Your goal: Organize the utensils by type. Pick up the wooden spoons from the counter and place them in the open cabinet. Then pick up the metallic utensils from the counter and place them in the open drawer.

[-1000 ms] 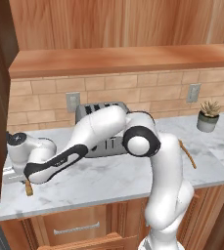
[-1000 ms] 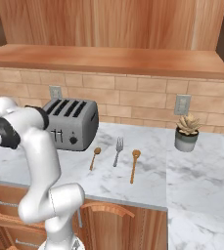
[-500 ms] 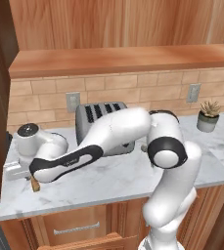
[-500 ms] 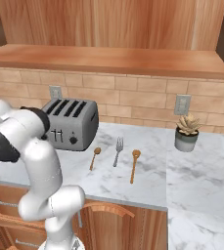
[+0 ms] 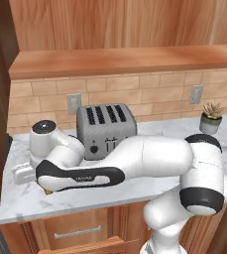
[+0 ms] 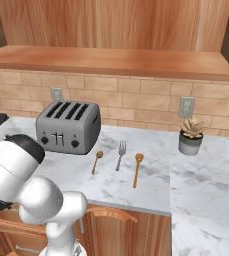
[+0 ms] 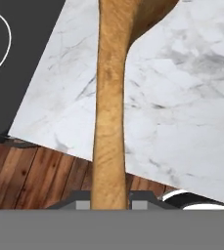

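Tool (image 7: 111, 204) with wooden spoon (image 7: 109, 112) over marble counter (image 7: 182, 97)

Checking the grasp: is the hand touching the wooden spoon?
Touching. In the hand view the wooden spoon handle sits clamped between the hand's two fingertips.

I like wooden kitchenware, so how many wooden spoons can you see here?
3. Two wooden spoons lie on the counter, one on each side of the fork. The other wooden spoon is held in the gripper, above the counter's edge. More may be hidden behind the arm.
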Robot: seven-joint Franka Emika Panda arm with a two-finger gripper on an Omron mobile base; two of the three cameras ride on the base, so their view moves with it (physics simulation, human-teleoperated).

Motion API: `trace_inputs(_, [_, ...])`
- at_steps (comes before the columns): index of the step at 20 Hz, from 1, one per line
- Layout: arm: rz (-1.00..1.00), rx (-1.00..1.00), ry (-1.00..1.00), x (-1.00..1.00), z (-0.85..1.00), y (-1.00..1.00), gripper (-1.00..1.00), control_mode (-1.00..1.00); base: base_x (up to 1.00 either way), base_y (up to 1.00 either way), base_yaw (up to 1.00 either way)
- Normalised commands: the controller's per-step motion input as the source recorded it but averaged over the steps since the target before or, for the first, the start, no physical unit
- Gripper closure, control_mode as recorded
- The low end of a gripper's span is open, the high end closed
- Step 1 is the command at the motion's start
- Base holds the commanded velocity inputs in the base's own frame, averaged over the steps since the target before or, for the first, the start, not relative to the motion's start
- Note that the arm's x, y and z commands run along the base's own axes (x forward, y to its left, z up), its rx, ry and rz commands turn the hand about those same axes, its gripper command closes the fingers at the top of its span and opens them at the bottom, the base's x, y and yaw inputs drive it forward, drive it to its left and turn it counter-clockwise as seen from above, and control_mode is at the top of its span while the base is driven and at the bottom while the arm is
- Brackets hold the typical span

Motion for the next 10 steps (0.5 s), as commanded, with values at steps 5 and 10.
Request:
trace_inputs(5, [0.16,0.09,-0.02,-0.43,0.48,-0.48,1.0,-1.0,0.0,0.0,0.0])
trace_inputs(10, [0.21,0.05,-0.04,-0.32,0.66,-0.61,1.0,-1.0,0.0,0.0,0.0])
